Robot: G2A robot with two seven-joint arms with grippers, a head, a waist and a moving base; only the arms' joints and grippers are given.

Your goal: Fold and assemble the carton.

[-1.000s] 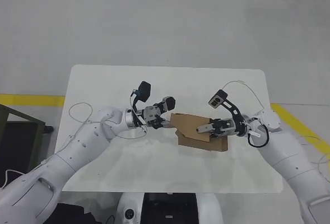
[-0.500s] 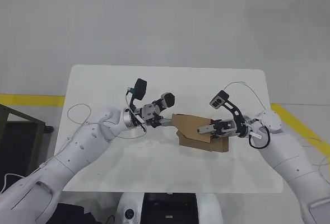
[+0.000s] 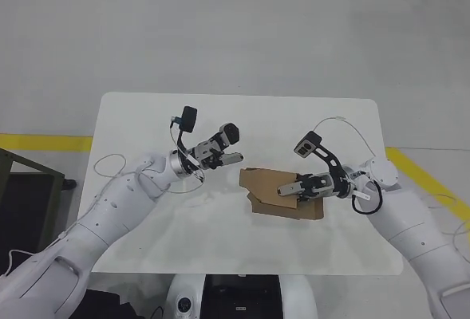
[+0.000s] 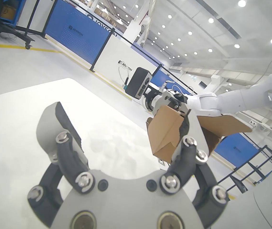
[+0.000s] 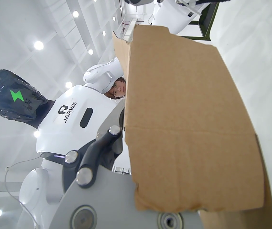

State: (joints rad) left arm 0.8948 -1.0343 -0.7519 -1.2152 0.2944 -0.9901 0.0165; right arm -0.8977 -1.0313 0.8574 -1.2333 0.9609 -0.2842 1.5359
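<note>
The brown carton (image 3: pixel 276 199) is over the middle of the white surface (image 3: pixel 139 127), with a flap sticking out. The right gripper (image 3: pixel 287 190) has its jaws pinched on the carton's wall. The left gripper (image 3: pixel 235 146) is near the carton, not touching it, jaws wide apart.

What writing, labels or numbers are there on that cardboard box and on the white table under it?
On the carton: none; the brown faces that show are plain cardboard, with only creases.
On the table: none; its white top bears no print.
</note>
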